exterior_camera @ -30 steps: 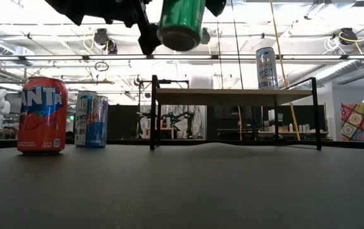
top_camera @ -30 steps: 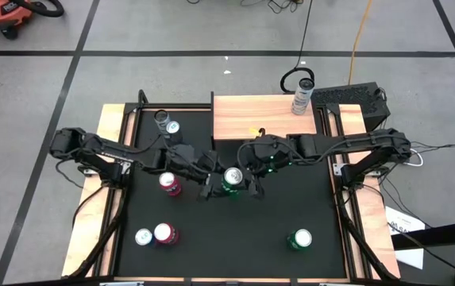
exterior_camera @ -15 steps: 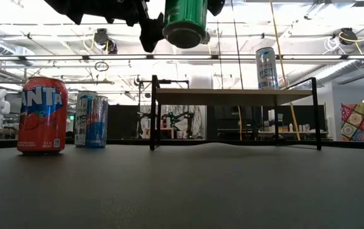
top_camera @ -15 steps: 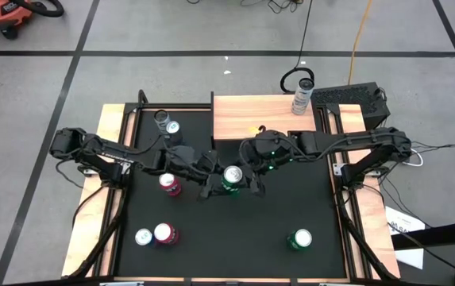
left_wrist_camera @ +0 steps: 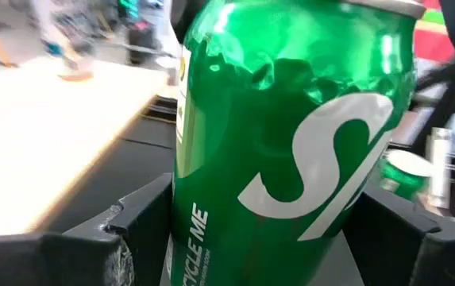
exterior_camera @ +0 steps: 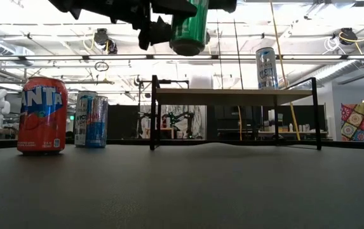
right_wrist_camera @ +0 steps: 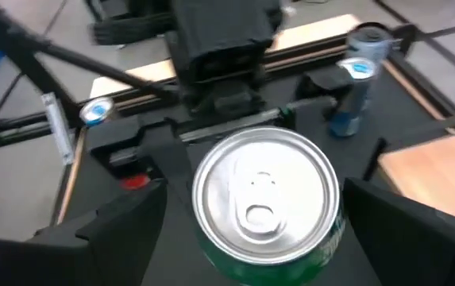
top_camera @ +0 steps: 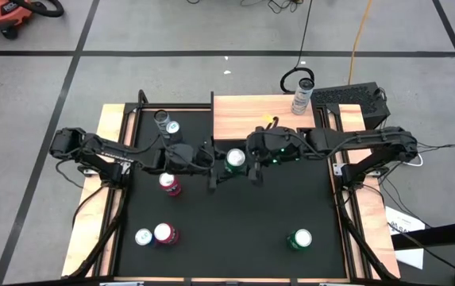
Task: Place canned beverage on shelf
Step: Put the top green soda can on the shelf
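The green can (top_camera: 236, 159) hangs in the air above the worktop (top_camera: 235, 230), just in front of the shelf (top_camera: 263, 119), tilted in the low view. The left tool (top_camera: 225, 168) is clamped on its sides. The right tool (top_camera: 252, 161) straddles the can's top, its fingers (right_wrist_camera: 406, 230) spread wide and clear of the can. A tall pale can (top_camera: 302, 95) stands on the shelf's far right corner. Other cans stand on the worktop.
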